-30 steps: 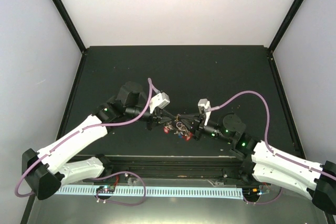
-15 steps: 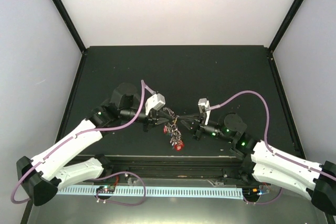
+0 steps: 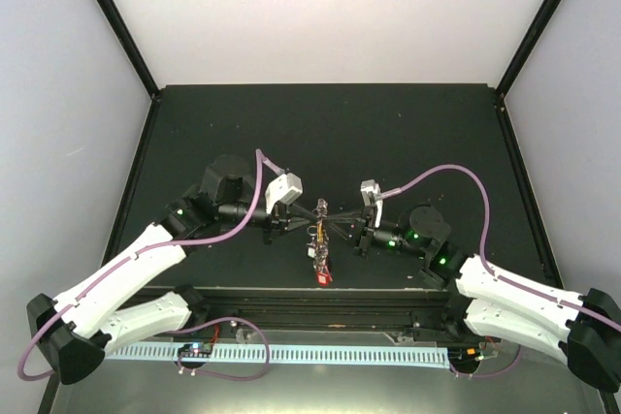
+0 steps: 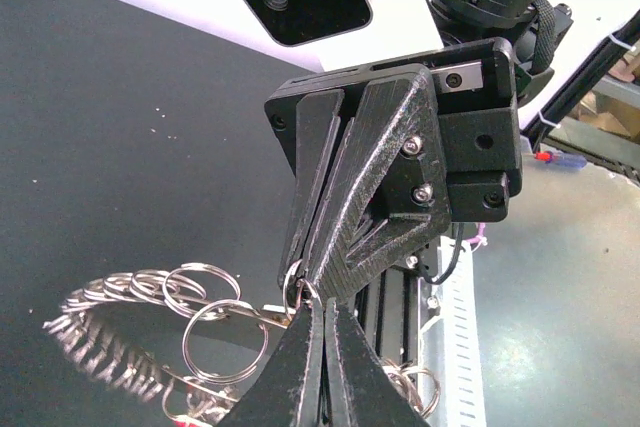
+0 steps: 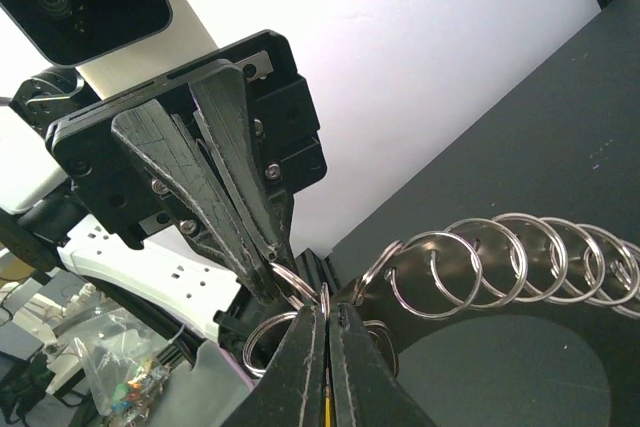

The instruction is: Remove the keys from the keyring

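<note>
Both grippers meet tip to tip above the middle of the table. My left gripper [image 3: 312, 213] and my right gripper [image 3: 332, 217] are each shut on the thin silvery keyring [image 3: 321, 214] between them. In the left wrist view the left gripper [image 4: 320, 304] pinches the keyring [image 4: 290, 285]. The right gripper's fingers [image 4: 370, 187] face it. In the right wrist view the right gripper [image 5: 327, 309] pinches the keyring [image 5: 292, 277]. A chain of smaller rings [image 5: 480, 262] trails off right. The keys [image 3: 317, 247] hang in a strand below the grippers, a red head [image 3: 323, 276] lowest. Spiky keys [image 4: 100, 347] show blurred.
The black table [image 3: 320, 133] has raised black edges at the left and right. A black rail [image 3: 320, 298] runs along the near edge, close under the hanging keys. A white slotted strip [image 3: 291, 353] lies in front of it. White walls stand all round.
The bunch was clustered low between the grippers; now it hangs straight down as a strand. Both grippers have drawn level, tip to tip, and the left arm has swung slightly left.
</note>
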Robot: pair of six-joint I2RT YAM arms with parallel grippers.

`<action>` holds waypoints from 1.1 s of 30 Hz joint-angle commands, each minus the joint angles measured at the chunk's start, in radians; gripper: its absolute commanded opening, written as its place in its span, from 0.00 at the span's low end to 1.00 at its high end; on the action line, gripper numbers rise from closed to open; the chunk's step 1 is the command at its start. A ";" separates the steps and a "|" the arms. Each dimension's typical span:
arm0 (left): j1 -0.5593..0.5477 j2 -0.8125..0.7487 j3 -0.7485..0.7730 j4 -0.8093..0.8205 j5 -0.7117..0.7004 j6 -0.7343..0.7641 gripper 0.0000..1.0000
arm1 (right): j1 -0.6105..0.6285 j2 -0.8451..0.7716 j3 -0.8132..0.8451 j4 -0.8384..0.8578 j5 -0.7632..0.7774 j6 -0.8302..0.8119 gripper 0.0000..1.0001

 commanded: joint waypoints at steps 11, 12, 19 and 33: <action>-0.004 -0.039 0.017 0.051 -0.069 0.002 0.01 | -0.010 -0.026 -0.038 0.029 0.025 0.014 0.01; -0.004 -0.040 0.016 0.049 -0.079 0.001 0.02 | -0.010 -0.029 -0.041 0.029 0.027 0.014 0.01; -0.004 -0.034 0.017 0.044 -0.127 -0.009 0.02 | -0.011 -0.067 -0.052 0.029 0.047 0.002 0.01; -0.004 0.000 0.023 0.025 -0.182 -0.017 0.02 | -0.011 -0.121 -0.049 0.034 0.052 -0.035 0.01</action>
